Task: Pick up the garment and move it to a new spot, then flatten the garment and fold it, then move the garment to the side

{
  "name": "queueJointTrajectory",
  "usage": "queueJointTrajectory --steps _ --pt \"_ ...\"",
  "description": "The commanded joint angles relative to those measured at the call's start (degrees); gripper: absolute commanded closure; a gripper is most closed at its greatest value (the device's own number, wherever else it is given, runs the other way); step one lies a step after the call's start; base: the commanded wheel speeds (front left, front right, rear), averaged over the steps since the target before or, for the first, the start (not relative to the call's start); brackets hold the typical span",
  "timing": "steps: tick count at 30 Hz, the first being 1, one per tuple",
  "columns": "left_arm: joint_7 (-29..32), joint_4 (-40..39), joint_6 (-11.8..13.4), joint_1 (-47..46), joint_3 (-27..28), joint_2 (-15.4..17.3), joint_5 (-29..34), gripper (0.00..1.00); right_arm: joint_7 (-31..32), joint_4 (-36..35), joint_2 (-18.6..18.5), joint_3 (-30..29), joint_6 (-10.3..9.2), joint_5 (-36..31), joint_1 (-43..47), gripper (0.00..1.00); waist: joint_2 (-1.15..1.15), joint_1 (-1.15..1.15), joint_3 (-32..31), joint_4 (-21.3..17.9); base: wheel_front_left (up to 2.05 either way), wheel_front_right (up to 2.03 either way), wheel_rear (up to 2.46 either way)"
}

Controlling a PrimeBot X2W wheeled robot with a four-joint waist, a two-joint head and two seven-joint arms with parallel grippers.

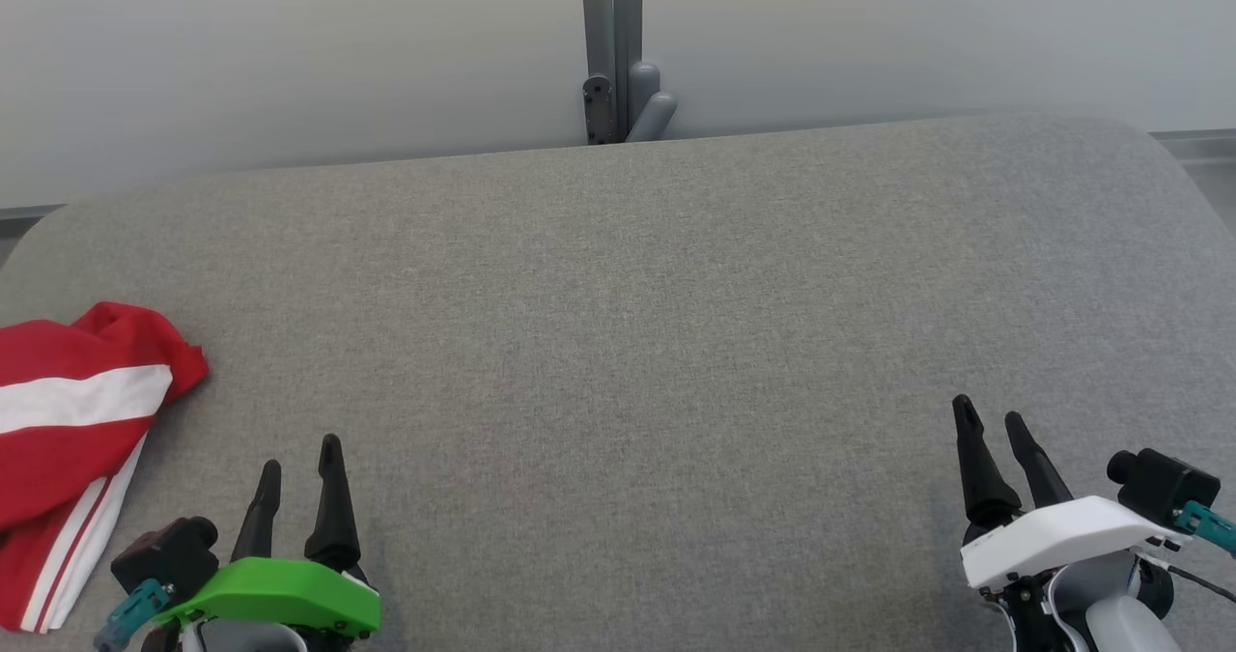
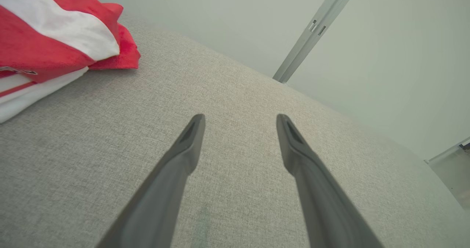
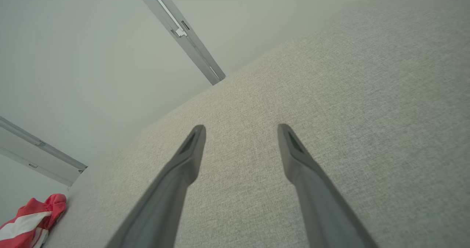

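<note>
Right now my left gripper (image 1: 301, 451) and right gripper (image 1: 987, 409) both hover low over the grey padded surface (image 1: 618, 324), jaws spread and holding nothing. I judge they are parked well apart to leave the middle free for spreading cloth. Out past the outer side of my left fingers (image 2: 183, 156), near but not touching, lies the red-and-white garment (image 1: 77, 420), bunched in loose layers at the surface's edge, so my left side is the natural one to fetch it. Far beyond both fingertips a grey post (image 1: 611, 53) stands against the pale wall.
</note>
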Motion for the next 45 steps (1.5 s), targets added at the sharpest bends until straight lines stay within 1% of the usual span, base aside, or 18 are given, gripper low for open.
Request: queueJointTrajectory --steps 1,24,45 --pt "-0.7 -0.2 0.2 -0.1 0.0 0.4 1.8 0.00 -0.7 -0.3 -0.4 0.2 0.02 -1.8 -0.3 0.00 0.00 0.00 0.0 0.0 0.00 0.00 0.00" --pt "-3.8 3.0 1.5 -0.2 -1.2 0.5 14.8 0.00 -3.8 1.5 -0.9 1.8 0.03 -14.0 -0.7 0.00 0.00 0.00 0.5 -0.2 0.00 0.00 0.00" --pt "-6.2 0.2 3.2 1.1 -1.6 0.6 24.7 0.00 -6.2 -1.5 0.2 -0.7 0.03 -24.7 0.1 0.00 0.00 0.00 0.8 -0.5 0.00 0.00 0.00"
